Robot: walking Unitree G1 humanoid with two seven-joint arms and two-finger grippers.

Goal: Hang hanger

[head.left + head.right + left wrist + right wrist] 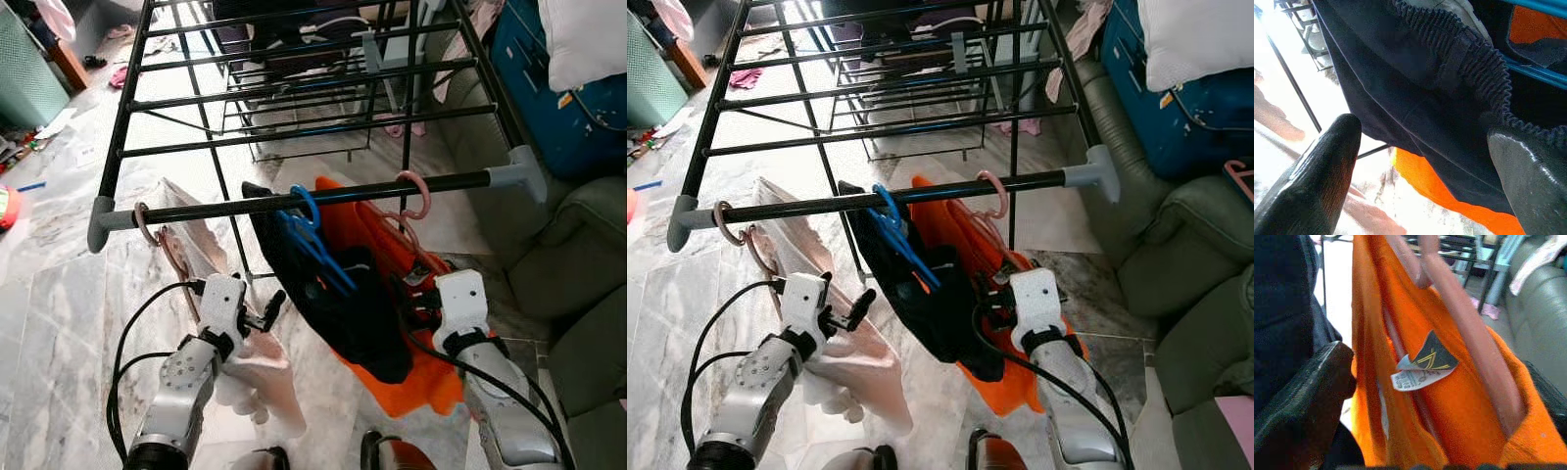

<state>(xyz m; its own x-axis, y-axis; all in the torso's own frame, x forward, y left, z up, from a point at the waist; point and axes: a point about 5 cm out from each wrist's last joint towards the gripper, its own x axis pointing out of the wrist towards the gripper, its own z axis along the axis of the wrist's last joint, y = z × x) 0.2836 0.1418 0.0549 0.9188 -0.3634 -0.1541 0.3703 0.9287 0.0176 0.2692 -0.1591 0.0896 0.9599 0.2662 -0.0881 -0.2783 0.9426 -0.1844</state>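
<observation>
The 2 head views look down on the drying rack point(294, 201); each wrist view sits close against hanging cloth.

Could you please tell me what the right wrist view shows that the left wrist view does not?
The right wrist view alone shows the pink hanger inside the orange garment's neck, its sewn-in label, and the grey sofa. The left wrist view alone shows the dark garment's gathered elastic band and the blue hanger. Both show orange fabric beside dark fabric, rack bars behind, and two open black fingers.
</observation>
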